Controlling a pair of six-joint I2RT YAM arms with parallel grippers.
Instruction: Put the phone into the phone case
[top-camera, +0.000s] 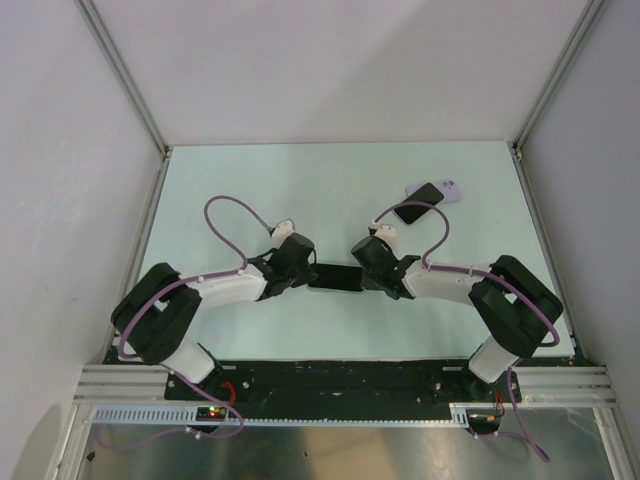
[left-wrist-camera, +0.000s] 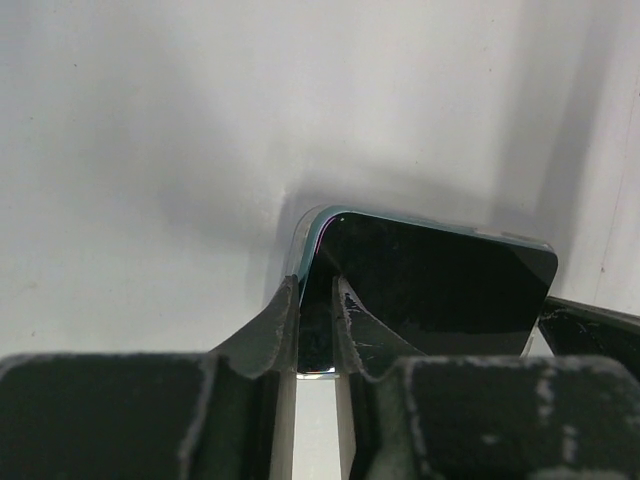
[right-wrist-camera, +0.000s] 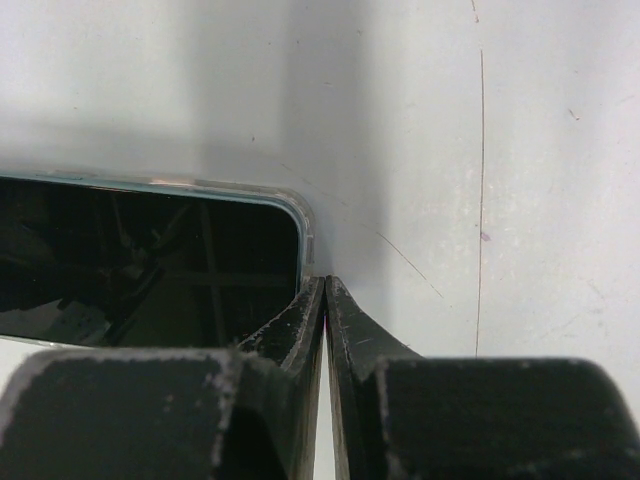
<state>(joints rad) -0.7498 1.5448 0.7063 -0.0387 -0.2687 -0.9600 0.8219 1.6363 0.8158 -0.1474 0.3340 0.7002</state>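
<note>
Both grippers (top-camera: 311, 274) (top-camera: 364, 277) inward — phone (top-camera: 335, 277) between

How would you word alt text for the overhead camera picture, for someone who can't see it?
Seen from above, two black-and-white robot arms reach inward over a pale green table, left claw and right claw meeting at opposite ends of a flat black phone. Farther back on the right, a second dark phone overlaps a lilac slab.
</note>
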